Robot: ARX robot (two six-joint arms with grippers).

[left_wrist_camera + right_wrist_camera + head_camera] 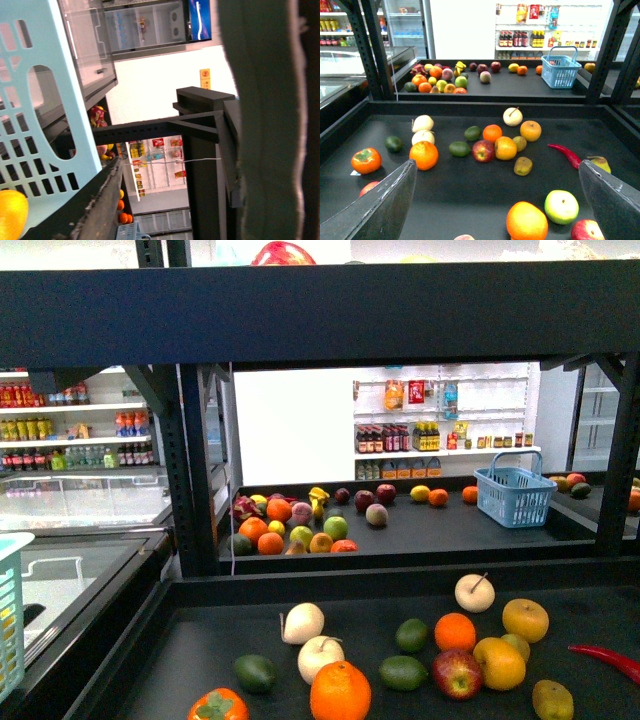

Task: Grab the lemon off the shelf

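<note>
The shelf (330, 315) is a dark grey rack with black tray tiers. On its near tier, among mixed fruit, lies a dull yellow lemon (553, 700) (523, 166), right of a red apple (483, 151). My right gripper (497, 210) hangs open over this tier, the lemon a little beyond its fingers (380, 205), nothing held. An orange fruit (526, 220) and a green apple (561, 206) lie between those fingers. My left gripper (175, 215) is open and empty beside a light blue basket (45, 125). Neither gripper shows in the front view.
A red chilli (565, 154) and a pear (601, 163) lie right of the lemon. The far tier (440, 535) holds more fruit, a bright yellow one (420, 493) and a blue basket (515, 495). Rack uprights (195, 470) flank the opening. White bottle shelving (440, 415) stands behind.
</note>
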